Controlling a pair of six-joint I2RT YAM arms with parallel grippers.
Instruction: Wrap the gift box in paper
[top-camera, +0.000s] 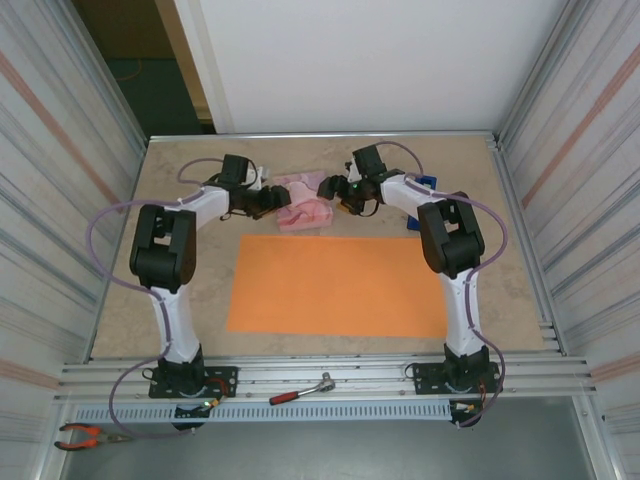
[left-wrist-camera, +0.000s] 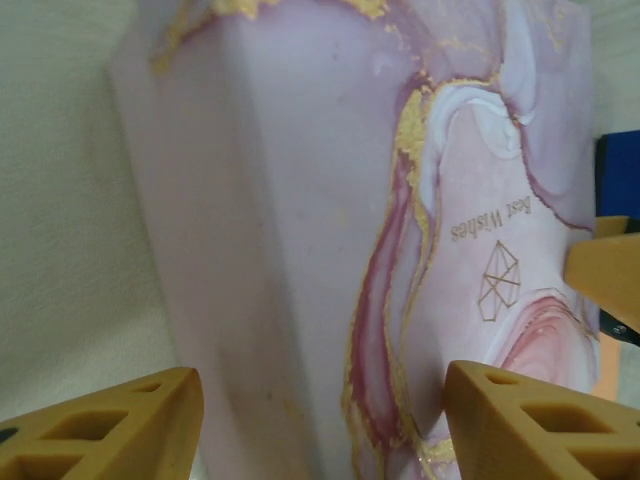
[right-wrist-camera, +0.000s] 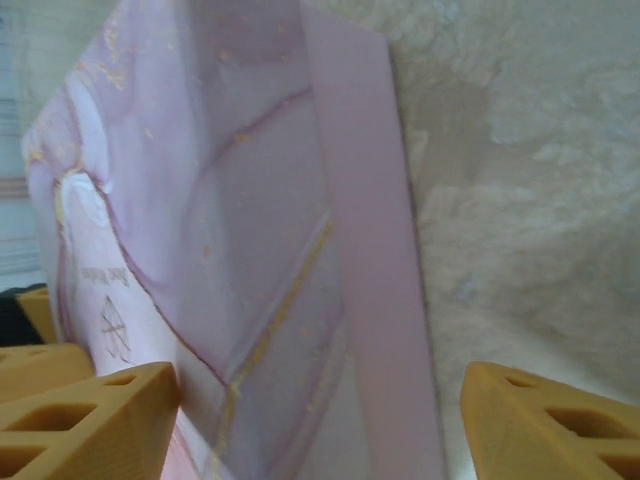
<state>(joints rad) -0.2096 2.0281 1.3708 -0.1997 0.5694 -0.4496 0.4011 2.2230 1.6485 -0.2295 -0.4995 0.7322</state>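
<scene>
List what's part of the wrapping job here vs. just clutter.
Job:
- pink marbled gift box
- orange paper sheet
- blue tape dispenser, probably for later

Lying about:
- red-handled ratchet on the front rail
- orange-handled pliers, near-left corner

The gift box (left-wrist-camera: 330, 200) was pink-and-lilac marble with gold veins and gold lettering. The paper (top-camera: 340, 285) was plain orange. The fingers (right-wrist-camera: 90, 410) were ochre; the table (top-camera: 200, 290) mottled beige.
</scene>
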